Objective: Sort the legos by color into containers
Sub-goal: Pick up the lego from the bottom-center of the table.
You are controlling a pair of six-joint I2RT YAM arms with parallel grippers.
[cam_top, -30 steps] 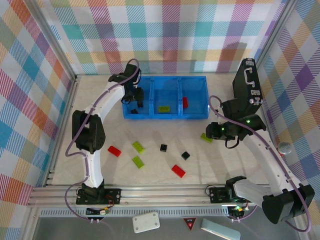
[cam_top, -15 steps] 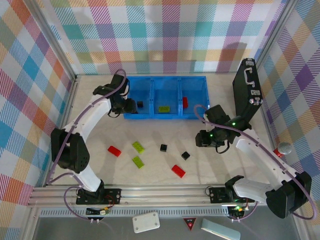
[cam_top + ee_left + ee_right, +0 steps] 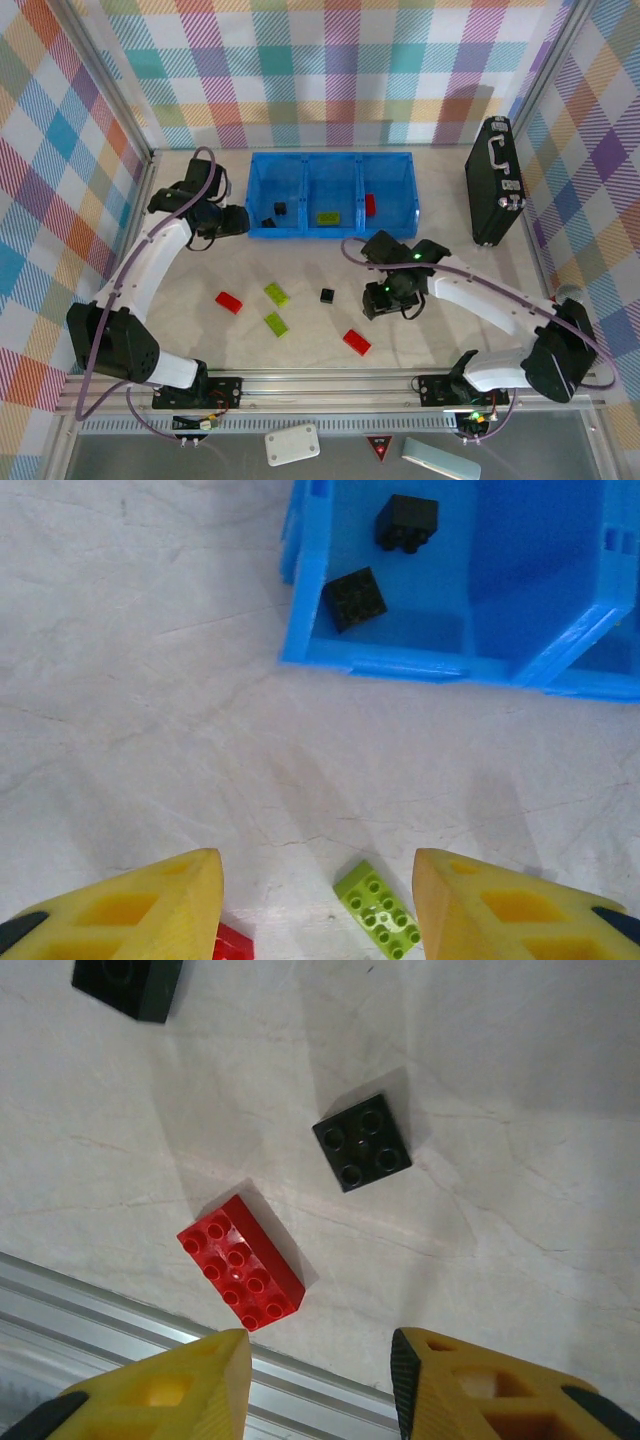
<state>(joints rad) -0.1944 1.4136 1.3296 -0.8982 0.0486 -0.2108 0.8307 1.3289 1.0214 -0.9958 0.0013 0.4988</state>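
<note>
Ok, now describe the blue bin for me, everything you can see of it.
The blue bin is one long, bright-blue plastic tray, split by two inner walls into three oblong compartments in a row. It sits flat and upright toward the far side of the table. Its left compartment holds two black bricks, the middle one a lime-green brick, the right one a red brick. Nothing else touches it.

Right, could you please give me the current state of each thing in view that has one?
left gripper, open, empty
right gripper, jaws apart, nothing seen between them
blue bin, upright, partly filled
black case, closed
red brick, loose on table, studs up
black brick, loose on table, studs up
green brick, loose on table, studs up
</note>
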